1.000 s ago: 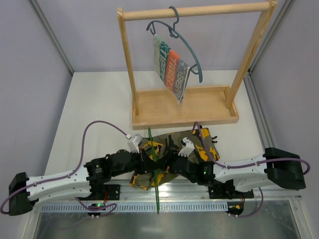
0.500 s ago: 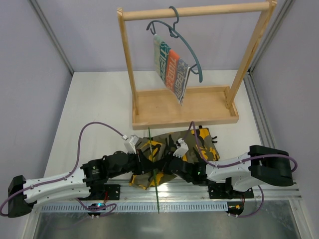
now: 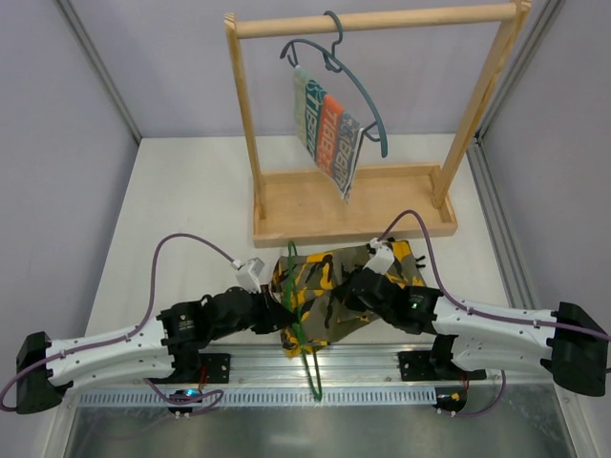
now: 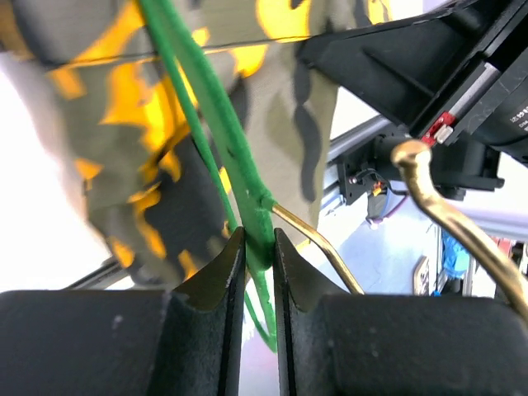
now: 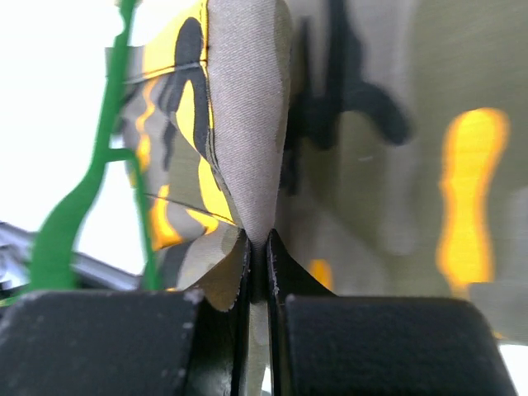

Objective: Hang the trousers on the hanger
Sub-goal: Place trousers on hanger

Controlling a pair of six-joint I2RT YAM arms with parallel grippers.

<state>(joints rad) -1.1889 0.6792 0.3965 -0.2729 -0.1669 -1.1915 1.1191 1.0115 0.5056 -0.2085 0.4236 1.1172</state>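
The camouflage trousers [image 3: 329, 286] lie bunched at the table's near edge, between my two arms. The thin green hanger [image 3: 304, 351] runs across them, its lower end reaching over the rail. My left gripper [image 3: 277, 313] is shut on the hanger [image 4: 210, 107] where the green wire meets the gold hook [image 4: 450, 219], with trousers cloth [image 4: 280, 115] draped behind it. My right gripper [image 3: 361, 284] is shut on a pinched fold of the trousers [image 5: 371, 165], its tips [image 5: 256, 243] closed tight on the cloth. Green hanger wire [image 5: 62, 223] shows to the left of that fold.
A wooden rack [image 3: 353, 208] stands behind the trousers. From its top bar hangs a blue-grey hanger [image 3: 361, 95] carrying a striped cloth [image 3: 329, 129]. A metal rail [image 3: 382, 393] runs along the near edge, and purple cables loop over both arms.
The right gripper closed on a fold of the trousers and drew back to the right. The trousers gathered over the hanger, whose lower end swung slightly right. The left gripper kept its hold.
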